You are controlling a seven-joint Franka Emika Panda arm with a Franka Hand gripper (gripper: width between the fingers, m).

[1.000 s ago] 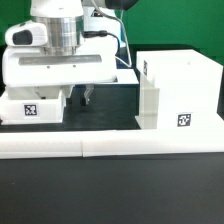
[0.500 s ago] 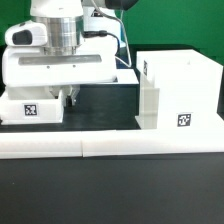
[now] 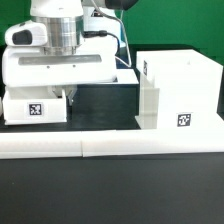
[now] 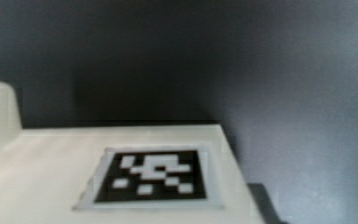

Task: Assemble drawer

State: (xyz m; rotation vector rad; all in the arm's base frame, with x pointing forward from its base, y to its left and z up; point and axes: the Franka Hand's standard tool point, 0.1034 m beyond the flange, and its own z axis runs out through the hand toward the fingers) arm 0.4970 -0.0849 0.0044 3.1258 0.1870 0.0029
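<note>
A small white drawer tray [image 3: 35,108] with a square tag stands at the exterior view's left, under my hand. My gripper [image 3: 69,96] hangs at the tray's right edge, its fingers low and mostly hidden by the tray. In the wrist view the tray's tagged face [image 4: 149,175] fills the lower part, and one dark finger [image 4: 250,205] shows just beside its edge, off centre, and the jaws are almost closed. They hold the tray's right wall. The tall white housing [image 3: 178,92] with a tag stands at the exterior view's right. A second tray is not in view.
The long low white border wall [image 3: 110,147] runs along the front of the black mat [image 3: 105,105]. The arm's white hand body [image 3: 60,65] covers the space behind the tray. Cables hang behind near the housing's left corner [image 3: 122,50].
My gripper has closed at the tray's right edge. The fingers are now mostly hidden by the tray. The tray has shifted slightly right; the housing has not moved.
</note>
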